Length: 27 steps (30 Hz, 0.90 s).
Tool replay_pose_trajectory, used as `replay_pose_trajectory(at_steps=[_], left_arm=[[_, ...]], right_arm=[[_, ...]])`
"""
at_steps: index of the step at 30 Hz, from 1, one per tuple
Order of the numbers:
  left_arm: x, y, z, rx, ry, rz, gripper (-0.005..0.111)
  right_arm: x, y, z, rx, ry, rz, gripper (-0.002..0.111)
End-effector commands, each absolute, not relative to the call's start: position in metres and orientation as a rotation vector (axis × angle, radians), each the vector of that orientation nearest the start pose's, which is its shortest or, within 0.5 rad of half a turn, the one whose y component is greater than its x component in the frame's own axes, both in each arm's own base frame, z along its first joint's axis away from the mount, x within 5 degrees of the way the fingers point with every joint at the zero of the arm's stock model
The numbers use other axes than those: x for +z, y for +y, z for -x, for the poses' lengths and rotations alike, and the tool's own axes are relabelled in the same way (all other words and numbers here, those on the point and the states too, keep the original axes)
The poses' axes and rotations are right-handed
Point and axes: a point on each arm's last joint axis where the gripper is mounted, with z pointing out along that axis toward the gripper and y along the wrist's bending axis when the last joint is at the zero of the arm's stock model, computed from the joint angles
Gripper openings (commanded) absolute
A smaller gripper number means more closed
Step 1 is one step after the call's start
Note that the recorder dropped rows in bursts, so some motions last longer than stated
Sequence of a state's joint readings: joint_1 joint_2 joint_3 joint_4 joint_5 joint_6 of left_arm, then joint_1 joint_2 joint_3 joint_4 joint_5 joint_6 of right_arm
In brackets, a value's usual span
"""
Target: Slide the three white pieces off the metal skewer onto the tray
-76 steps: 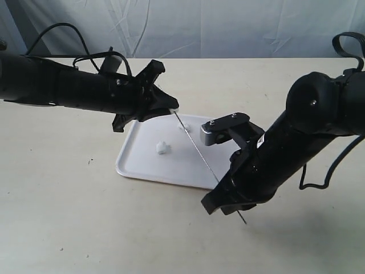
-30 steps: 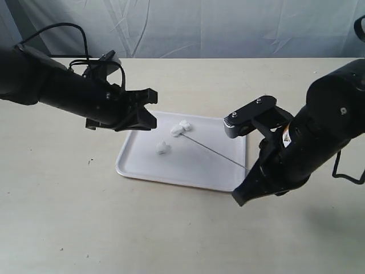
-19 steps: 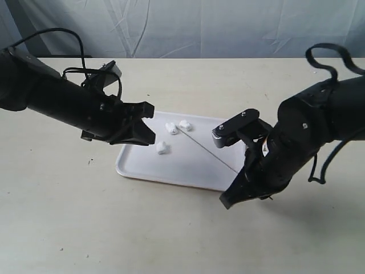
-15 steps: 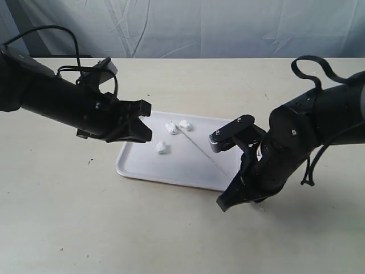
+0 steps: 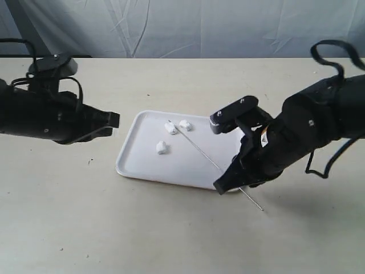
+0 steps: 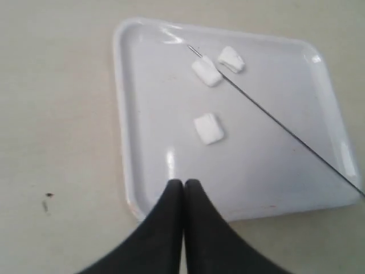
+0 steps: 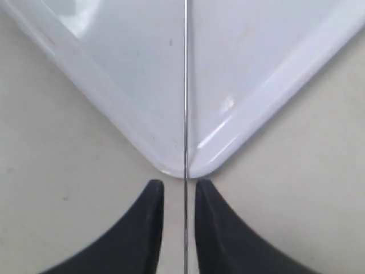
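One tray (image 5: 165, 168), one metal skewer (image 5: 199, 149), three white pieces (image 6: 209, 128) and two grippers on a pale table (image 5: 171, 240). All three pieces lie loose inside the tray: two near its far rim, one nearer its middle. The skewer rests slantwise across the tray, passing between the far pair; whether it touches them cannot be told. Its one end lies by the far rim, and its other crosses a tray corner onto the table.

The left gripper (image 6: 183, 184), fingers pressed together and holding nothing, hangs off the tray's left side. The right gripper (image 7: 179, 188) sits at that corner, fingers slightly parted, the skewer running between them with clearance on both sides.

A dark speck (image 5: 89, 161) marks the table left of the tray. In the exterior view the right arm's fingertips can be seen.
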<state>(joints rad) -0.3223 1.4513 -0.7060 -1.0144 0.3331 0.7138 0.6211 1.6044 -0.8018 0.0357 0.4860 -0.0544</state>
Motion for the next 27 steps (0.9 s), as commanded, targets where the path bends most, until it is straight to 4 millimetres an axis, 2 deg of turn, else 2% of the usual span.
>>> replay_pose_trajectory(at_steps=[1, 6, 11, 19, 23, 27], left_arm=[[0.218, -0.094, -0.231, -0.501, 2.341, -0.158, 0.000], [0.229, -0.080, -0.203, -0.456, 2.243, -0.151, 0.000], [0.243, -0.070, -0.180, -0.421, 2.133, -0.200, 0.000], [0.259, -0.069, -0.150, -0.398, 2.069, -0.468, 0.000], [0.261, -0.070, -0.140, -0.437, 2.080, -0.517, 0.000], [0.262, -0.070, -0.139, -0.441, 2.079, -0.521, 0.000]], right_arm=[[0.213, 0.161, -0.226, 0.231, 2.481, 0.826, 0.019], [0.267, 0.152, -0.214, 0.304, 2.230, 0.747, 0.019], [0.305, 0.138, -0.194, 0.322, 2.066, 0.718, 0.019], [0.329, 0.112, -0.164, 0.233, 2.031, 0.768, 0.019], [0.338, 0.107, -0.153, 0.302, 2.020, 0.720, 0.019], [0.340, 0.108, -0.148, 0.393, 2.033, 0.670, 0.019]])
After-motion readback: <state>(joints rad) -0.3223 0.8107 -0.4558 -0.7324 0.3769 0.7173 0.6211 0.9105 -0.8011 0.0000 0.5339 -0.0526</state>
